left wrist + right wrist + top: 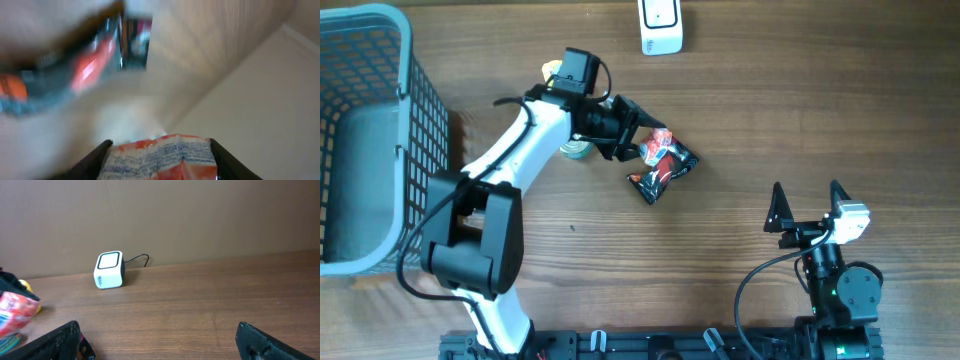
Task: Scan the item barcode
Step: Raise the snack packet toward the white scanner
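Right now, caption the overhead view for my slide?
Left pincer grips a red snack packet; right pincer stands open; white scanner at top of frame.

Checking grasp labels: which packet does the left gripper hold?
The red-and-white packet, pinched in the left gripper; the black packet lies loose beside it.

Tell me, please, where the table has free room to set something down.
Free: the wide wood between scanner and right arm, and the patch below the packet, between both arms. Crowded: around the left arm and the basket.
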`<state>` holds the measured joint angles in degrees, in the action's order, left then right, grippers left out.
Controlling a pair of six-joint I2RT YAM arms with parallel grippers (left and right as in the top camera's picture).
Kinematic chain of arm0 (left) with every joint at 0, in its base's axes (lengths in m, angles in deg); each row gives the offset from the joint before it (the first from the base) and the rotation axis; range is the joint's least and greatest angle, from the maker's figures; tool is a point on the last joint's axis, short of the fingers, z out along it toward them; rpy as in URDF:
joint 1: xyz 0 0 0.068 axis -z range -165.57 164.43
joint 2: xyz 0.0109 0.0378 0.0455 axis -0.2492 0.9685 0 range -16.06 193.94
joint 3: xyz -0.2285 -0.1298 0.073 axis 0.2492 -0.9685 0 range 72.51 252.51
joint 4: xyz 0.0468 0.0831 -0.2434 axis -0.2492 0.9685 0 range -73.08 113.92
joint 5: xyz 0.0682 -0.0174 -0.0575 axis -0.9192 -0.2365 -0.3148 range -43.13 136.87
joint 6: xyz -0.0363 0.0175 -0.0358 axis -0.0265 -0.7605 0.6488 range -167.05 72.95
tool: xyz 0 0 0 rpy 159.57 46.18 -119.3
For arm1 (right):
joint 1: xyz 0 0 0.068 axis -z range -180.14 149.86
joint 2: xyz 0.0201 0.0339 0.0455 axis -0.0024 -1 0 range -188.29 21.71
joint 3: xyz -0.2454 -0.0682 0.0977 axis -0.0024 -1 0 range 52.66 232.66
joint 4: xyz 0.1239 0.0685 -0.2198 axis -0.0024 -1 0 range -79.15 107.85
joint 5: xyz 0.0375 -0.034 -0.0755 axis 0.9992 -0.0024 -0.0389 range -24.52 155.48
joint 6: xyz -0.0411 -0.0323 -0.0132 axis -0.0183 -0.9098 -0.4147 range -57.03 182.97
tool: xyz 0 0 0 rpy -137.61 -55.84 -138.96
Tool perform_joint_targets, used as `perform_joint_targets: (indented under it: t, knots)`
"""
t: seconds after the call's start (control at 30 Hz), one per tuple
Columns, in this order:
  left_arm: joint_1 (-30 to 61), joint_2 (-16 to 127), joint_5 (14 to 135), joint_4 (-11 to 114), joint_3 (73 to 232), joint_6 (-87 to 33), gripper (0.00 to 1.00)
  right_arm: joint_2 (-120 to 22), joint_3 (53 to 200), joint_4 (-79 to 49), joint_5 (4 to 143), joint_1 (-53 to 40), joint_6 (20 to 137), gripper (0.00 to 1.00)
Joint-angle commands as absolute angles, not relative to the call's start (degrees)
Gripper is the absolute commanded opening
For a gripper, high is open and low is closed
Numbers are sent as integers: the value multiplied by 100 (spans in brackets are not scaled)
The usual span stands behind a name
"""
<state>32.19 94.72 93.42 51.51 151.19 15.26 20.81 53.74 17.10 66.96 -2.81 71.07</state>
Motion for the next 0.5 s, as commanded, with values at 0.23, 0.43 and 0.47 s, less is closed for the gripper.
perform_joint_targets:
  t: [0.23,0.43,0.47]
  knots:
    - [3955,9288,5449,4485,15479,905,60,2092,5329,1738,6770,-295,7083,100]
    - [4213,9288,4133,3591,15510,243,66,2092,5329,1738,6772,-295,7083,100]
    - [4279,9288,3803,3223,15508,-57,64,2092,5329,1738,6772,-295,7083,100]
